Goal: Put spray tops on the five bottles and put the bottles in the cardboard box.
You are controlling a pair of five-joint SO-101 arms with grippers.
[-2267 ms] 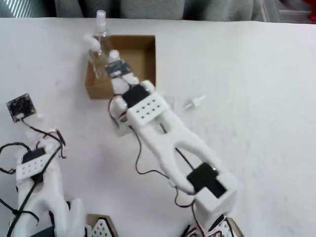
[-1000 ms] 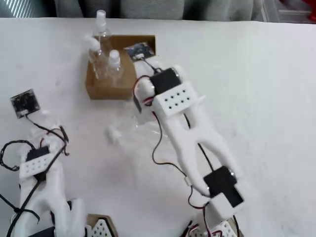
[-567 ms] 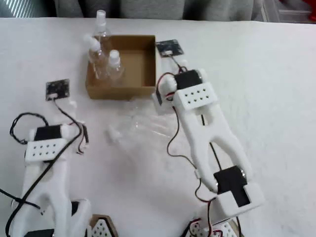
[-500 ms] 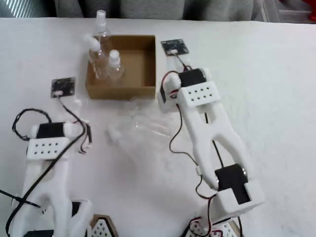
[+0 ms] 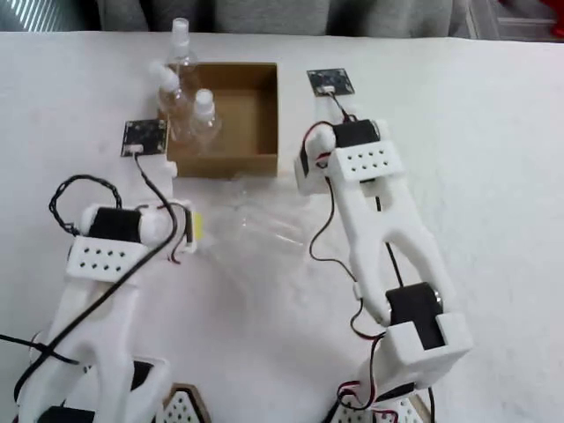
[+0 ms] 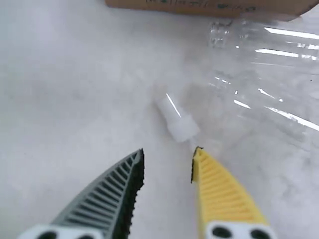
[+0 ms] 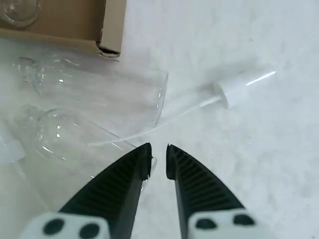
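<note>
Both grippers empty, low over the lying bottles (image 5: 256, 220) in front of the cardboard box (image 5: 225, 164).
From the high view I get three capped bottles (image 5: 204, 113) standing at the box's far left corner. My left gripper (image 6: 167, 162) is partly open, just short of a white cap (image 6: 177, 122). My right gripper (image 7: 158, 160) is barely parted, and its wrist view gives me a loose spray top (image 7: 237, 85) with its tube, lying near the clear bottles.
</note>
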